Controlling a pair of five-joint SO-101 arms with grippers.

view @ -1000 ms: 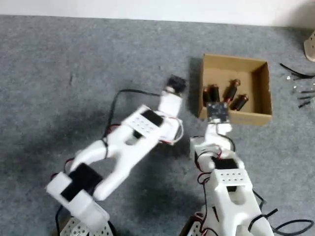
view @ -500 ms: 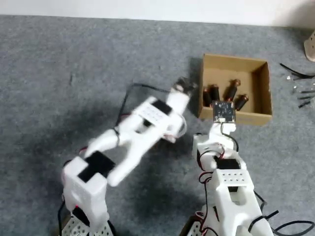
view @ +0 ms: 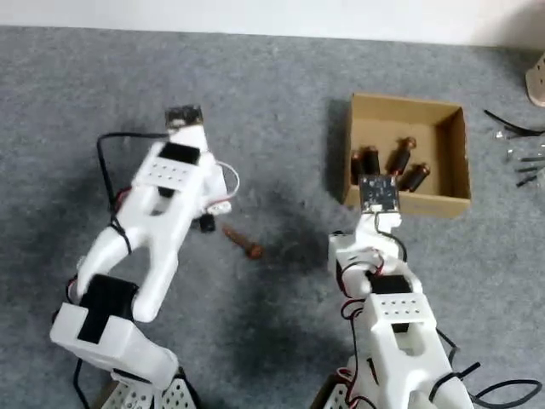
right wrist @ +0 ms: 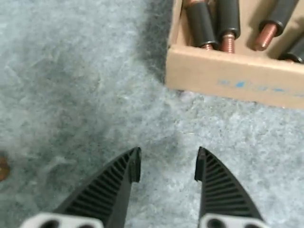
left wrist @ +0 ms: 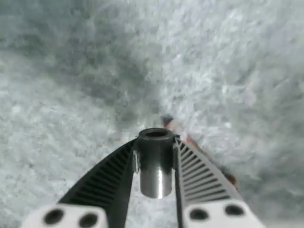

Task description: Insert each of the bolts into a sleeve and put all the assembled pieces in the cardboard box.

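Note:
My left gripper [left wrist: 154, 161] is shut on a black sleeve [left wrist: 155, 166], held upright just above the grey carpet. In the high view the sleeve [view: 207, 224] shows under the left arm. A copper bolt [view: 243, 241] lies on the carpet close beside it, partly hidden behind the sleeve in the left wrist view [left wrist: 189, 139]. The cardboard box [view: 451, 145] stands at the back right and holds several assembled pieces [view: 387, 162]. My right gripper [right wrist: 167, 159] is open over bare carpet, just short of the box's near wall [right wrist: 237, 80].
Loose cables and small parts [view: 519, 145] lie on the carpet right of the box. A pale object [view: 538, 81] sits at the far right edge. Open carpet stretches across the left and back.
The left arm has swung from beside the box to the left middle of the carpet, uncovering the bolt. The right arm has barely moved.

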